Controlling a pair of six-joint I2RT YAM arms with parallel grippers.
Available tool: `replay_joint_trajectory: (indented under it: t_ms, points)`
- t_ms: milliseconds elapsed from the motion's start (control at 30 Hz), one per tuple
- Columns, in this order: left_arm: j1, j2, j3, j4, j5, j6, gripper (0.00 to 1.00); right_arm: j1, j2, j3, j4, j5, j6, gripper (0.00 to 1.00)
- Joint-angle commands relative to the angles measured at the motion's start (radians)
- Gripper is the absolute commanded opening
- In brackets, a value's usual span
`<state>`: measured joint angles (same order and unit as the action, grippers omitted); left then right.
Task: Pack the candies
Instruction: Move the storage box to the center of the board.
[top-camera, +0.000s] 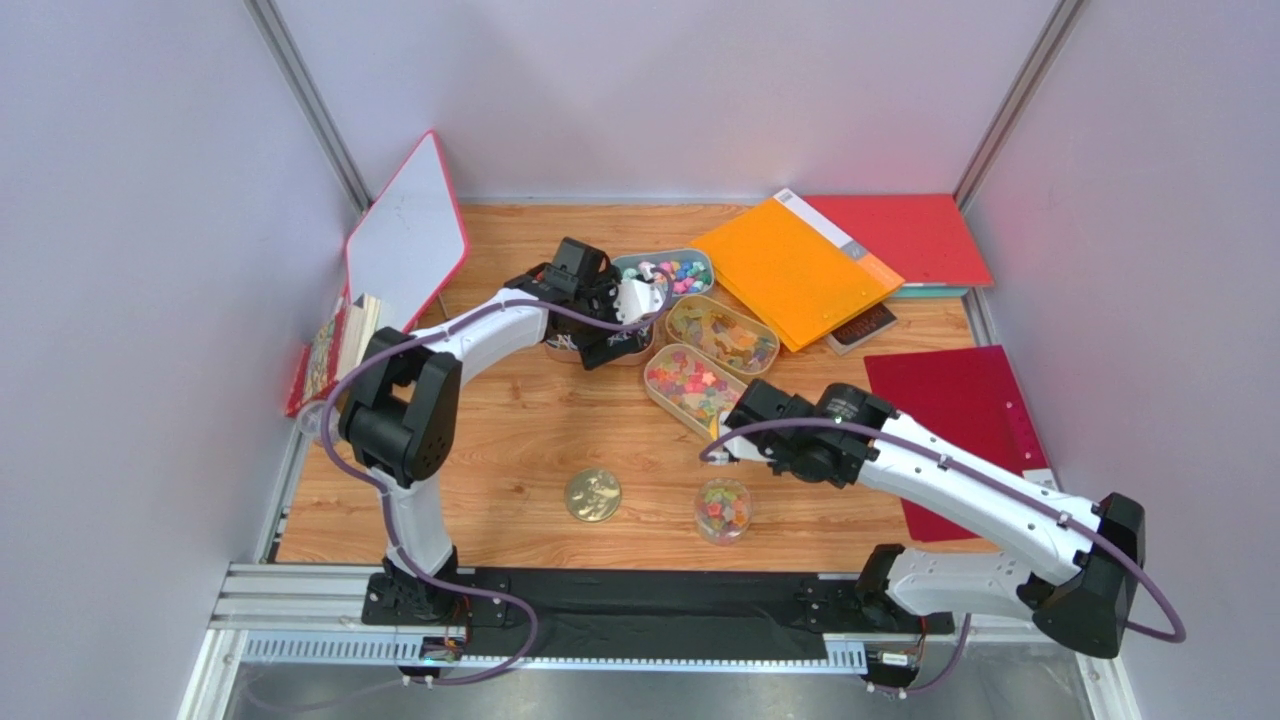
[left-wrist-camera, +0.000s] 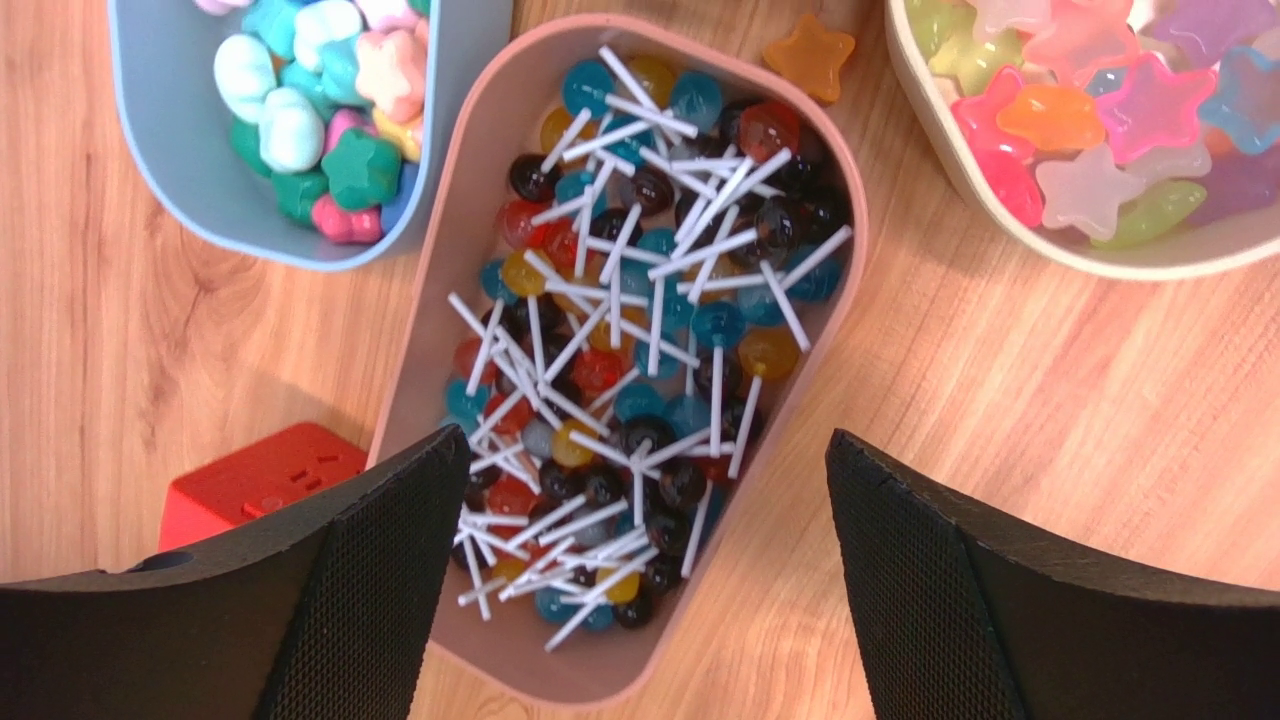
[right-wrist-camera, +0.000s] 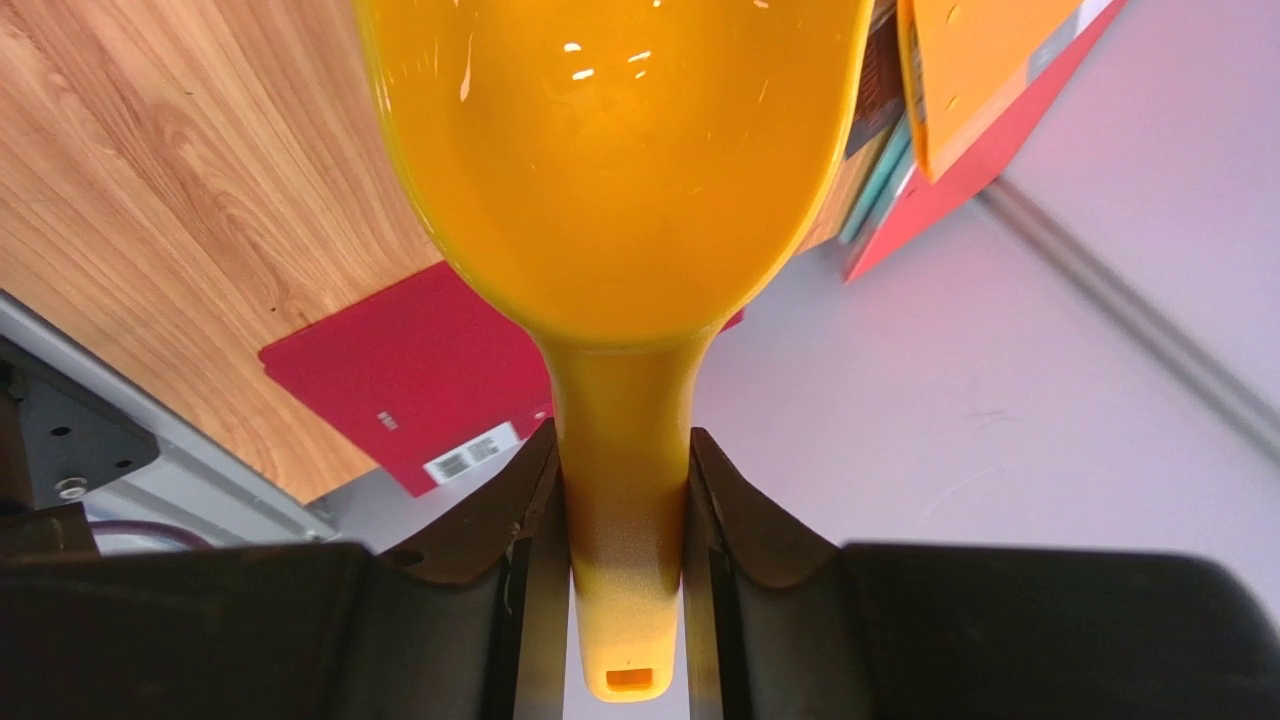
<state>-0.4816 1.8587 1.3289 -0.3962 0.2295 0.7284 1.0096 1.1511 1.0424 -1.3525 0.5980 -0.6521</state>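
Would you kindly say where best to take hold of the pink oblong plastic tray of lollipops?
Probably the long wall of the pink tray away from the red plastic cube, pinched over the rim from straight above: that wall is thin, with bare wood outside, and the open left gripper hangs overhead.

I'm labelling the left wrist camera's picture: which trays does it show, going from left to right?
blue-grey tray of pastel candies → pink tray of lollipops → cream tray of star gummies
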Motion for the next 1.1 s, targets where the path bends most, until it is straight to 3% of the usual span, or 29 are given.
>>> replay_joint_trajectory:
  t_ms: [0,167,233,300,367,400,500,700,900,1067]
  points:
    - [0.001,0.046,0.058,-0.021,0.056,0.028,0.90,-0.117,-0.021,0.088,-0.281,-0.024,0.035,0.00]
    - [0.001,0.080,0.078,-0.067,0.099,0.014,0.81,-0.258,0.002,0.163,-0.267,-0.069,0.045,0.00]
    - [0.001,0.077,0.059,-0.063,0.100,0.017,0.70,-0.278,0.004,0.171,-0.260,-0.081,0.046,0.00]
    - [0.001,0.074,0.043,-0.061,0.091,0.016,0.53,-0.279,0.006,0.173,-0.254,-0.083,0.046,0.00]
    - [0.001,0.071,0.033,-0.058,0.079,0.014,0.45,-0.282,0.004,0.171,-0.246,-0.084,0.043,0.00]
    - [0.001,0.066,0.027,-0.061,0.077,0.016,0.28,-0.281,0.002,0.166,-0.241,-0.086,0.043,0.00]
    - [0.001,0.039,-0.026,-0.066,0.074,0.017,0.00,-0.284,-0.001,0.157,-0.226,-0.086,0.032,0.00]
    - [0.003,-0.078,-0.189,-0.113,0.103,0.077,0.00,-0.305,0.007,0.146,-0.194,-0.102,0.031,0.00]
    - [-0.002,-0.231,-0.290,-0.207,0.252,0.111,0.00,-0.331,-0.001,0.114,-0.162,-0.110,0.023,0.00]
    - [-0.086,-0.303,-0.344,-0.293,0.291,0.170,0.00,-0.350,-0.004,0.087,-0.139,-0.118,0.017,0.00]
